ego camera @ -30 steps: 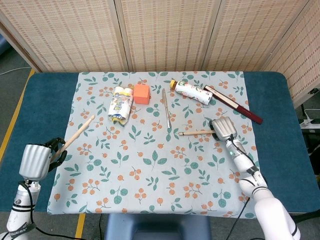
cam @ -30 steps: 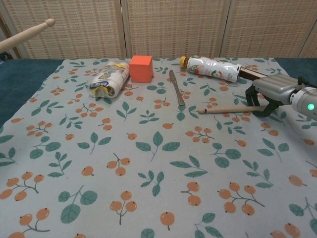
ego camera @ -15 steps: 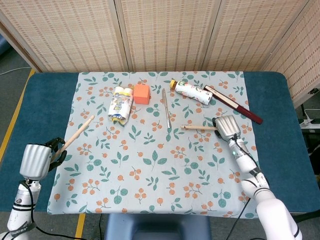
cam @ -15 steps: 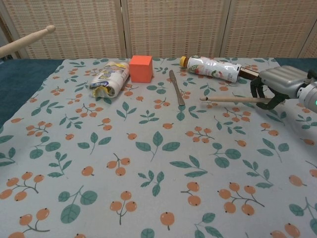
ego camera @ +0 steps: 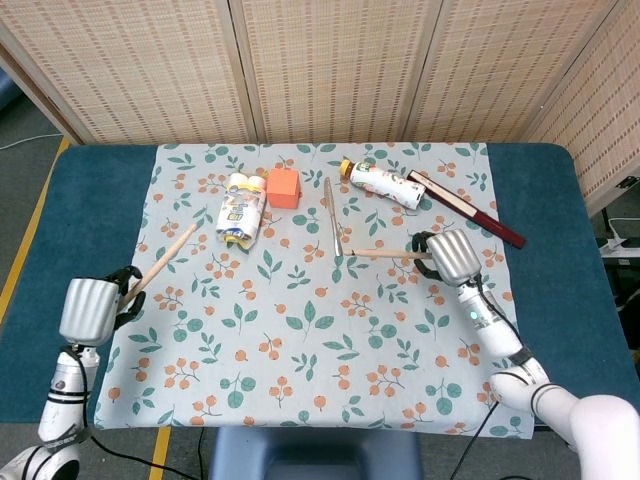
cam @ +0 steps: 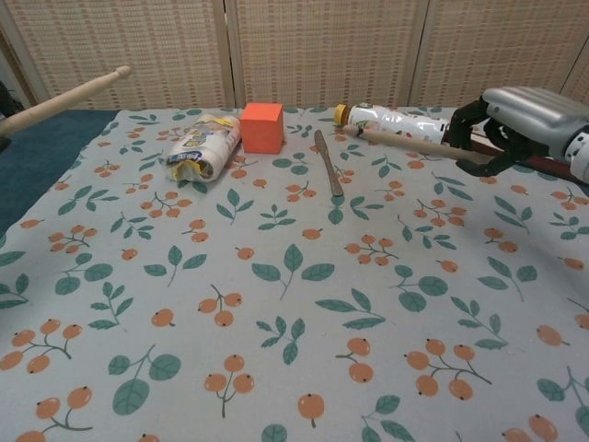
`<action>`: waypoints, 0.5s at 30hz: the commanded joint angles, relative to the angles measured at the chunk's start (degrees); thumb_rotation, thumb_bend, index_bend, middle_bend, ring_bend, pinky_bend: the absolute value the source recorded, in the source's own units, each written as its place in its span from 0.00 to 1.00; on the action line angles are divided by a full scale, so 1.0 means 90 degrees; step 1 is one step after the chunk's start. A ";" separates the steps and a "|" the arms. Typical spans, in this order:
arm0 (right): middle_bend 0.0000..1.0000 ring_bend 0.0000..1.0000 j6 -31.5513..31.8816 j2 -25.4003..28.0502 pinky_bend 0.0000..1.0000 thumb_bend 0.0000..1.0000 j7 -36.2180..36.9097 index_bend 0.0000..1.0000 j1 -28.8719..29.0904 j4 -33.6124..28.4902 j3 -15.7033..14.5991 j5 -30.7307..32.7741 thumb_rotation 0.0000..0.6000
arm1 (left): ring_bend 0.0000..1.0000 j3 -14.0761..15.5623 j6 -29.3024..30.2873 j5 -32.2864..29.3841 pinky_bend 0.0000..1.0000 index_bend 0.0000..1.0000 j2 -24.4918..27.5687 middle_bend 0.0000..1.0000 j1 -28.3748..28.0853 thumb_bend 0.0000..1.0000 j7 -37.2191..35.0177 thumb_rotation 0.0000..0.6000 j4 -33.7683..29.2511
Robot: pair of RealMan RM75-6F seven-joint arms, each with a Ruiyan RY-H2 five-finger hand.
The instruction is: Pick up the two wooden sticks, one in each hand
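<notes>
My left hand (ego camera: pixel 92 308) grips one wooden stick (ego camera: pixel 165 263) at the table's left side; the stick slants up to the right with its rounded tip (cam: pixel 121 71) in the air. In the chest view only that stick (cam: pixel 64 95) shows, the hand being off the left edge. My right hand (ego camera: pixel 448 257) holds the other wooden stick (ego camera: pixel 382 254) by its right end, lifted off the cloth and pointing left. The chest view shows this right hand (cam: pixel 525 118) wrapped round its stick (cam: pixel 414 145), which hangs above the table.
On the flowered cloth (ego camera: pixel 310 330) lie a crumpled wrapper roll (ego camera: pixel 239 209), an orange cube (ego camera: pixel 284 187), a table knife (ego camera: pixel 333 217), a printed bottle (ego camera: pixel 382 184) and a dark red case (ego camera: pixel 470 209) at the back right. Blue table edges (ego camera: pixel 560 250) flank the cloth.
My right hand has risen with its stick, which left the cloth and now hangs in the air. My left hand has shifted slightly right and down with its stick.
</notes>
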 commanded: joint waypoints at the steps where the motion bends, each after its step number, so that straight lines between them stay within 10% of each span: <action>1: 0.70 0.82 0.0323 0.1642 1.00 0.50 -0.1487 0.84 -0.0358 -0.3399 0.0227 0.0317 1.00 | 1.00 -0.0084 -0.0016 0.0074 1.00 0.69 -0.0319 0.86 -0.0211 0.36 0.0208 1.00 0.0087; 15: 0.70 0.82 -0.0068 0.1905 1.00 0.50 -0.3321 0.84 -0.0051 -0.5616 0.0599 0.1210 1.00 | 1.00 -0.0047 0.0068 0.0567 1.00 0.69 -0.1416 0.86 -0.0756 0.36 0.0346 1.00 -0.0089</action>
